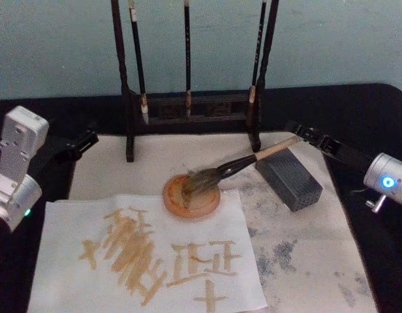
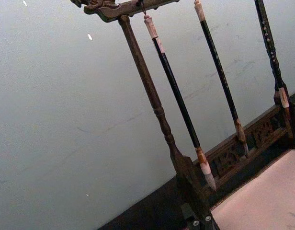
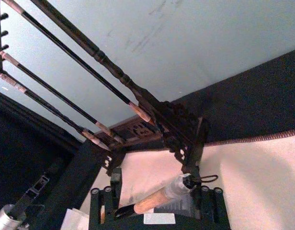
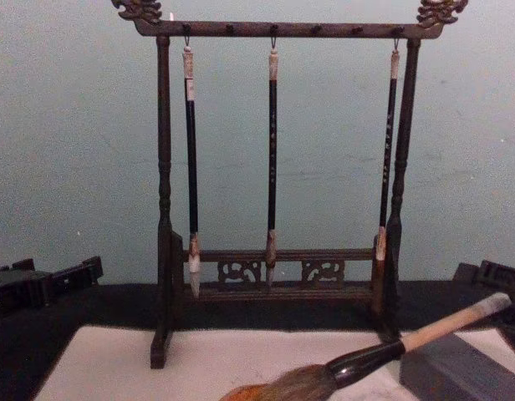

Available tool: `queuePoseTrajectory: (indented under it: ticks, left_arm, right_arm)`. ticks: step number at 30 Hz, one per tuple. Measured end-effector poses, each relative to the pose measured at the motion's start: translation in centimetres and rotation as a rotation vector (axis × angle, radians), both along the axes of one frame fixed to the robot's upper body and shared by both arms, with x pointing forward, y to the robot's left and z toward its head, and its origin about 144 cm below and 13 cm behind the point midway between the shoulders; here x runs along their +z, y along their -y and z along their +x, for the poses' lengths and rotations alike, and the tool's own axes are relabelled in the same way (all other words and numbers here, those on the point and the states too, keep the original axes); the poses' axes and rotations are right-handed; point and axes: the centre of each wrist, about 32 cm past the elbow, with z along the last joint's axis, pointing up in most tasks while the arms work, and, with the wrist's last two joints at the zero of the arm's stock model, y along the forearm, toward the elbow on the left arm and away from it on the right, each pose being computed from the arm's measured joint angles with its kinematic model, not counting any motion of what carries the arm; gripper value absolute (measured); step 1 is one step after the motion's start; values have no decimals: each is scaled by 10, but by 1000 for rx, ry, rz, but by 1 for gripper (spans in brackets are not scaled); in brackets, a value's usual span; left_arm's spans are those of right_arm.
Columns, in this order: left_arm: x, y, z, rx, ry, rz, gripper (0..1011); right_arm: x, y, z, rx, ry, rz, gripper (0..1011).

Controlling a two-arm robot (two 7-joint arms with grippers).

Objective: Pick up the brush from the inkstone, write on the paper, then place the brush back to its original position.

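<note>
The brush (image 1: 253, 158) lies slanted, its bushy bristles in the round orange inkstone (image 1: 171, 203) and its tan handle propped on a dark grey block (image 1: 290, 175). My right gripper (image 1: 303, 133) is open just behind the handle's white end cap. In the right wrist view its fingers (image 3: 100, 207) stand apart on either side of the handle (image 3: 152, 201). The paper (image 1: 70, 225) lies at the front left and carries brown strokes. My left gripper (image 1: 83, 141) is open at the mat's far left corner, away from the brush.
A dark wooden rack (image 1: 188, 107) with three thin hanging brushes (image 4: 272, 159) stands at the back of the stained off-white mat (image 1: 305, 261). Black tabletop surrounds the mat. A pale blue wall rises behind.
</note>
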Motion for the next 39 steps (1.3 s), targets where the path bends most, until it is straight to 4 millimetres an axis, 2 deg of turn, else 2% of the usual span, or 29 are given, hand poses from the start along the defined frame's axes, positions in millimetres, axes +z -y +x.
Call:
queuePoseTrajectory:
  ticks: [2,4,7,22,39]
  left_arm:
    - [0,0,0,0,0,0,1002]
    - [0,0,0,0,0,0,1002]
    - [0,0,0,0,0,0,1002]
    - [0,0,0,0,0,0,1002]
    - [0,0,0,0,0,0,1002]
  right_arm:
    - [0,-1,-2,-3,-5,-11,890]
    - [1,-1,-5,-6,-11,-22,973]
    - [0,-2,-7,-7,-17,-30,1006]
    - [6,-11,-33,-43,-40,-130,1008]
    - [16,-7,-53,-78,-48,-241,1008]
